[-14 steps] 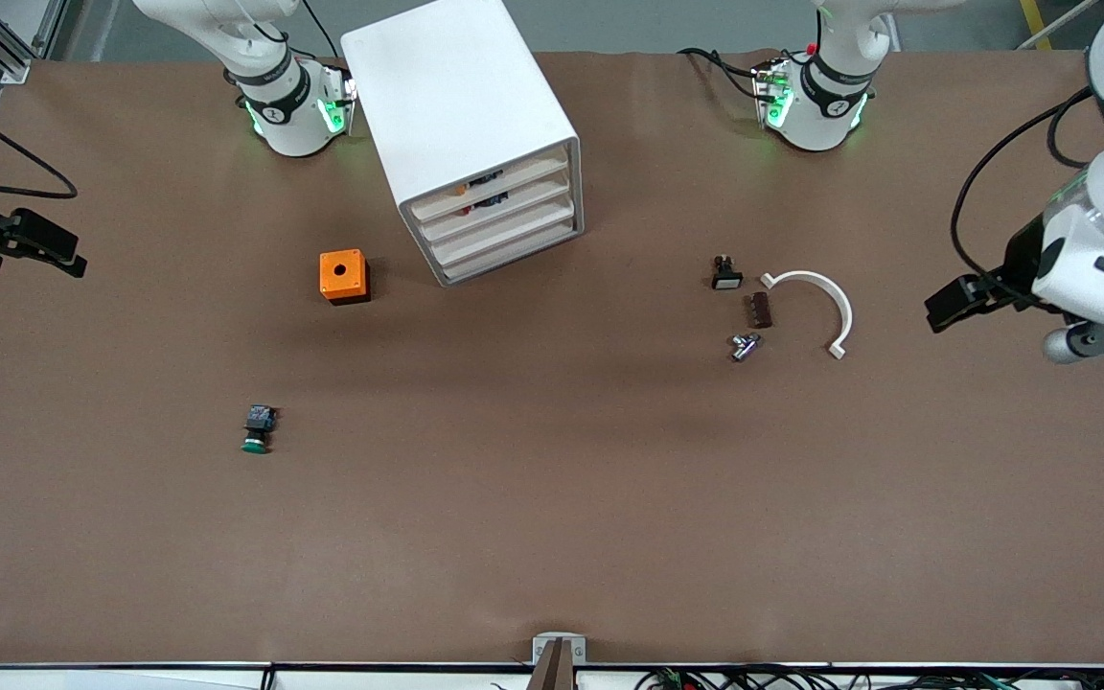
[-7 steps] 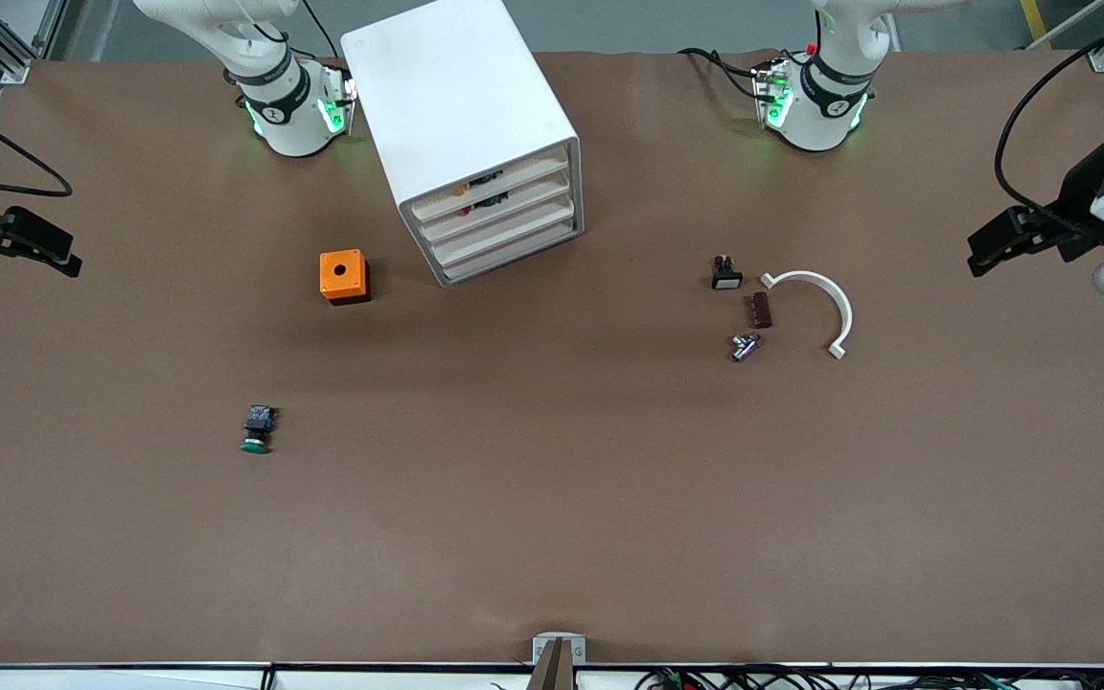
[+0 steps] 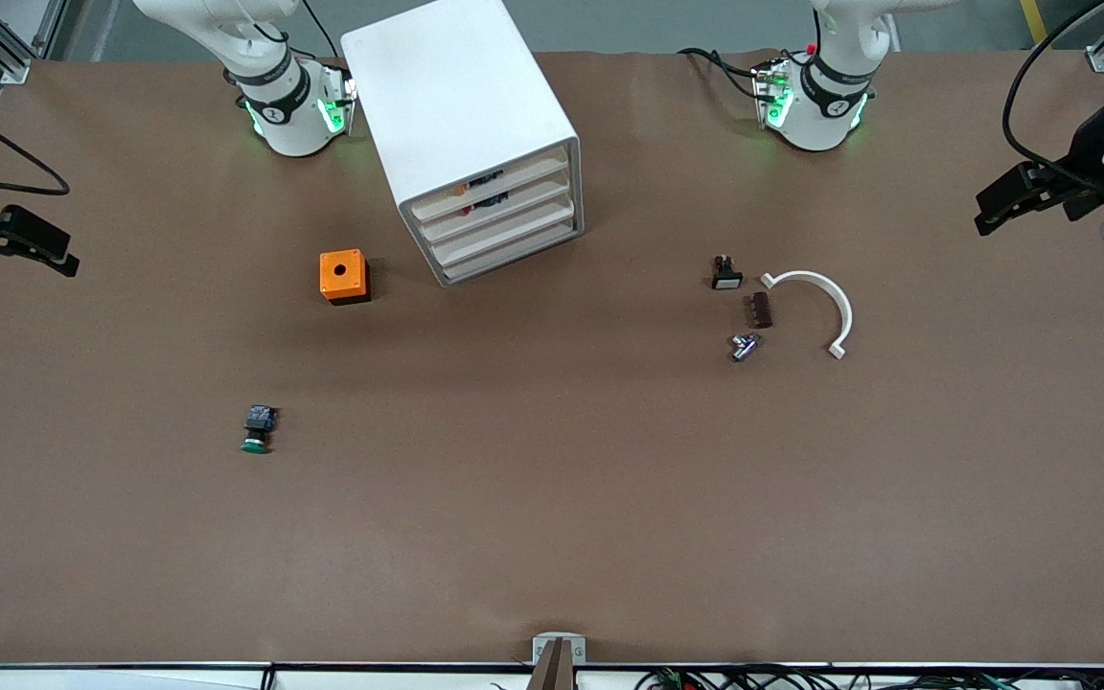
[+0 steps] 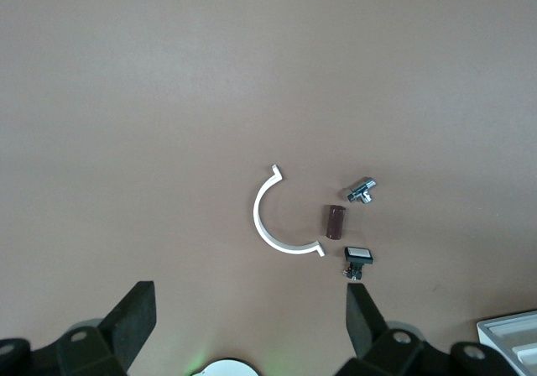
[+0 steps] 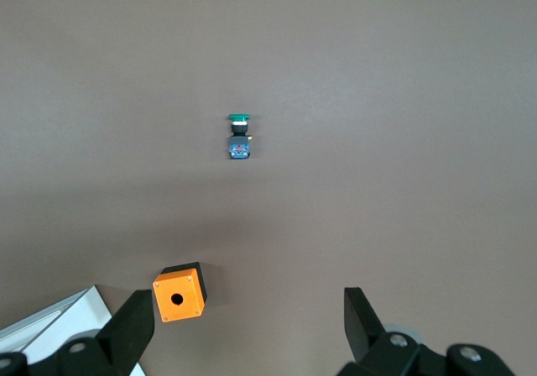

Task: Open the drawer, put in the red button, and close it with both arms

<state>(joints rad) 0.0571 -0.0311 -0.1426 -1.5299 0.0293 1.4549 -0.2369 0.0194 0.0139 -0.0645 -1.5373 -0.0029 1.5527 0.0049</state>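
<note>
The white cabinet (image 3: 461, 105) stands between the two arm bases, and all of its drawers look shut. The second drawer (image 3: 514, 203) sits under the top one with the orange mark. A small dark shape shows in the gap above it; I cannot tell what it is. The red button shows nowhere on the table. My left gripper (image 3: 993, 211) hangs open and empty over the table's edge at the left arm's end; its wrist view (image 4: 248, 317) shows the fingers spread wide. My right gripper (image 3: 49, 254) hangs open and empty over the right arm's end, also in its wrist view (image 5: 247, 326).
An orange box with a hole (image 3: 343, 276) sits beside the cabinet. A green-capped button (image 3: 257, 429) lies nearer the front camera. A white arc (image 3: 825, 292), a brown piece (image 3: 760, 310), a metal fitting (image 3: 744, 345) and a black switch (image 3: 725, 274) lie toward the left arm's end.
My left gripper has risen and drawn back from the white arc toward the table's edge at its own end. My right gripper has barely shifted. Nothing on the table moved.
</note>
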